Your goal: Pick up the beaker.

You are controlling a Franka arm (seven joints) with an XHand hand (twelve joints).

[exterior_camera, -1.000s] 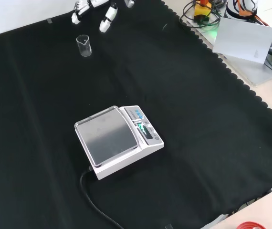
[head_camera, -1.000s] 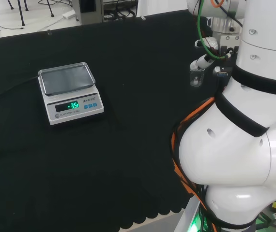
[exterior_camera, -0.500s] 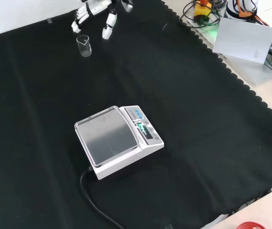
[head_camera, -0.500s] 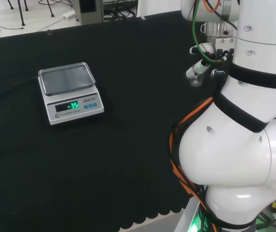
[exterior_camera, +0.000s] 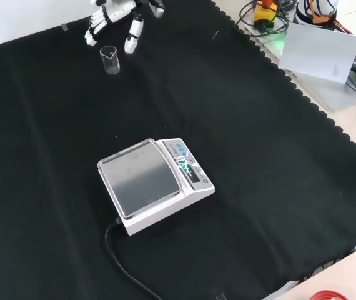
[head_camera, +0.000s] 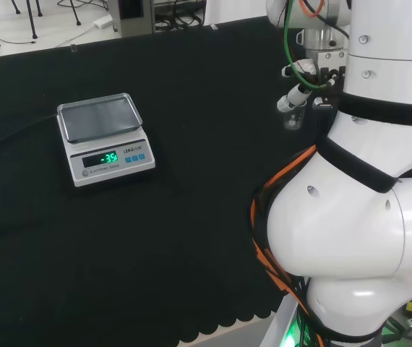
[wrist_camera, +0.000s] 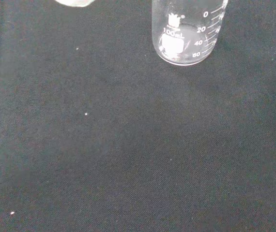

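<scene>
A small clear glass beaker [exterior_camera: 109,59] stands upright on the black cloth at the far left of the front view. In the head view the beaker [head_camera: 291,118] sits close by the arm's white links. The hand [exterior_camera: 117,17] hovers just beyond and above it in the front view, fingers straight and spread to either side of the beaker, touching nothing. One white finger of the hand [head_camera: 293,98] slants down over the beaker in the head view. The wrist view has the beaker [wrist_camera: 185,33] close up, printed scale facing the camera, seemingly empty.
A white digital scale [exterior_camera: 153,183] with a steel pan and lit green display sits mid-cloth, its black cable [exterior_camera: 123,269] trailing toward the near edge. The scale [head_camera: 105,139] lies well left of the hand in the head view. A white sheet [exterior_camera: 320,51] lies off the cloth.
The hand has come down and shifted left in the front view, its spread fingers now flanking the beaker. The beaker and scale have not moved.
</scene>
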